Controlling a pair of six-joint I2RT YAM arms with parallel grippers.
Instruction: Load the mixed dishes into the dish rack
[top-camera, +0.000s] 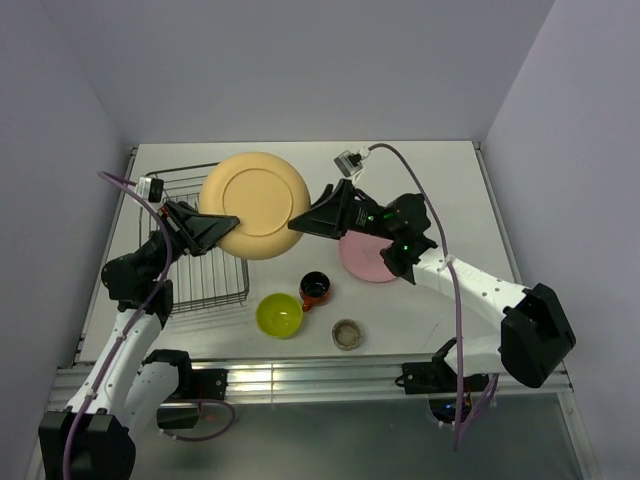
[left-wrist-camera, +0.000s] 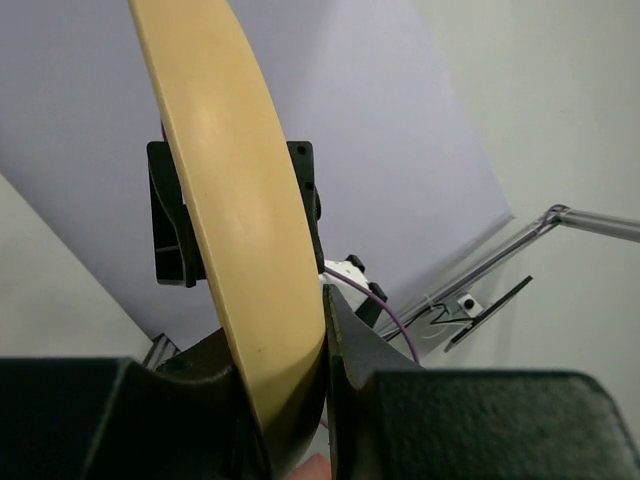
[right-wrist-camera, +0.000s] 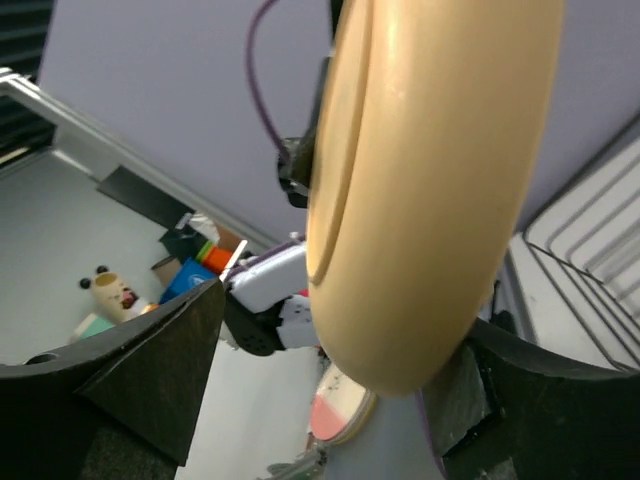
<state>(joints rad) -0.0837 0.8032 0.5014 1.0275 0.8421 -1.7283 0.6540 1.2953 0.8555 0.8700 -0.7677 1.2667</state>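
- Step in hand: yellow-orange plate (top-camera: 255, 205) held over the dish rack (top-camera: 215, 285), clamped by left tool (top-camera: 230, 222); right tool (top-camera: 298, 225) straddles its rim, unclenched.
- Next, probably: lower it upright between the rack's prongs.

- Left arm (top-camera: 120, 345): white tubular links, black joint housings between them.
- Right arm (top-camera: 480, 290): same white-and-black build; bulky black block (top-camera: 537, 335) seen at shoulder end.
- Left purple cable (top-camera: 118, 181) and right purple cable (top-camera: 418, 172) routed along arms.
- Small white camera modules fitted at left wrist (top-camera: 150, 187) and right wrist (top-camera: 350, 162).
- Left gripper (top-camera: 230, 222), right gripper (top-camera: 298, 224): matte black, fingers formed as broad tapering wedges.
- Green lights (top-camera: 385, 215) noted on right wrist housing.
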